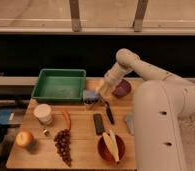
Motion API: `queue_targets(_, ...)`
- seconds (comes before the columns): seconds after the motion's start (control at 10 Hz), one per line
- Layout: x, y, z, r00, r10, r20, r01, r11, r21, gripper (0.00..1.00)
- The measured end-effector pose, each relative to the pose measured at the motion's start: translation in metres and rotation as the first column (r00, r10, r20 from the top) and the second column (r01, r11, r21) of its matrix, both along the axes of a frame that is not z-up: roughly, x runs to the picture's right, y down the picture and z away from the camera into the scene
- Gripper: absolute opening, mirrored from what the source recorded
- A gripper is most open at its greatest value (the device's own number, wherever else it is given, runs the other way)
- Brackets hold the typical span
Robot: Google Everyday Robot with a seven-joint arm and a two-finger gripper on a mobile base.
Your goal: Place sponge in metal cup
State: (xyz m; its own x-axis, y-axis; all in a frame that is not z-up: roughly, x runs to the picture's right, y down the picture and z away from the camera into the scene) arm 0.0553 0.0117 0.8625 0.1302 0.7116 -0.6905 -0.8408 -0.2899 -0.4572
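Reaching down over the wooden table (81,127), with the gripper (99,92) poised at the back middle of the board, just above the sponge (91,95). The claw is partly open; cannot tell whether it has hold of anything. Sitting directly beneath the claw and touching or nearly touching it: the blue sponge, resting on top of or in the metal cup (90,103), of which only a grey rim shows below the blue. Lying just left of the claw: a green tray (59,85). Just right of it, behind the arm: a purple bowl (122,88). Lying below and slightly right of the claw: a dark utensil (108,112), and below that a black rectangular bar (98,123). Farther down, near the front edge: a red bowl (111,146) holding a banana (110,144). Down and to the left: a red chili (66,119), a white cup (42,114), a bunch of dark grapes (64,144), and at the far front left an apple (24,138).
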Motion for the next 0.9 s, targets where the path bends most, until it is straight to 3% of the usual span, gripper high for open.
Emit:
queue_targets(0.3, 0.01, -0.019, -0.014, 1.0, 0.025, -0.017, -0.024, 0.9981, 0.058, 0.6)
queue_targets(0.5, 0.029, -0.045, -0.024, 0.995, 0.077, -0.069, -0.066, 0.9865, 0.15, 0.6)
queue_targets(0.6, 0.044, -0.061, -0.028, 0.987, 0.117, -0.106, -0.093, 0.9736, 0.209, 0.6)
queue_targets(0.8, 0.082, -0.091, -0.043, 0.962, 0.211, -0.174, -0.148, 0.9362, 0.319, 0.6)
queue_targets(0.9, 0.096, -0.098, -0.048, 0.951, 0.24, -0.194, -0.161, 0.9225, 0.351, 0.6)
